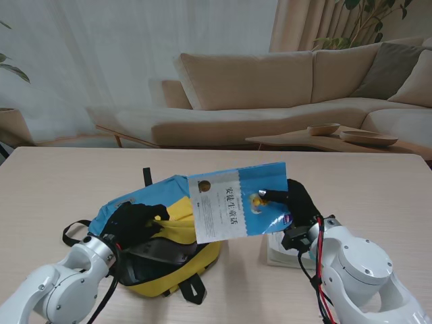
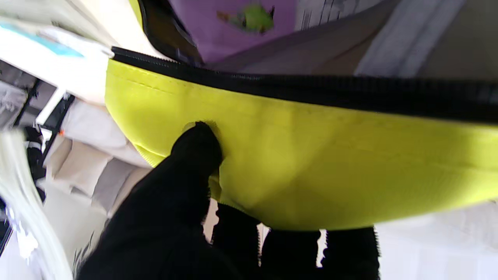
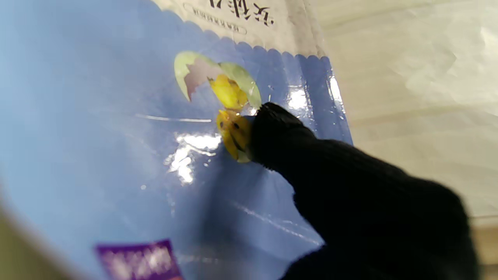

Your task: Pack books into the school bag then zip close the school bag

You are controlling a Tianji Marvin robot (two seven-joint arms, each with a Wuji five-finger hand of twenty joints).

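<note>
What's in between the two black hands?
In the stand view, the blue book and yellow bag lie between the left hand and right hand.

Beige sofa (image 1: 270, 88), low wooden table (image 1: 317, 140), white curtains (image 1: 88, 61) beyond.

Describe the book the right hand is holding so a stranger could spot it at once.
On the table, look just right of the yellow and blue school bag. The book is held tilted in the air by the right hand. Unlike the pale book lying flat, it has a white-and-blue cover.
</note>
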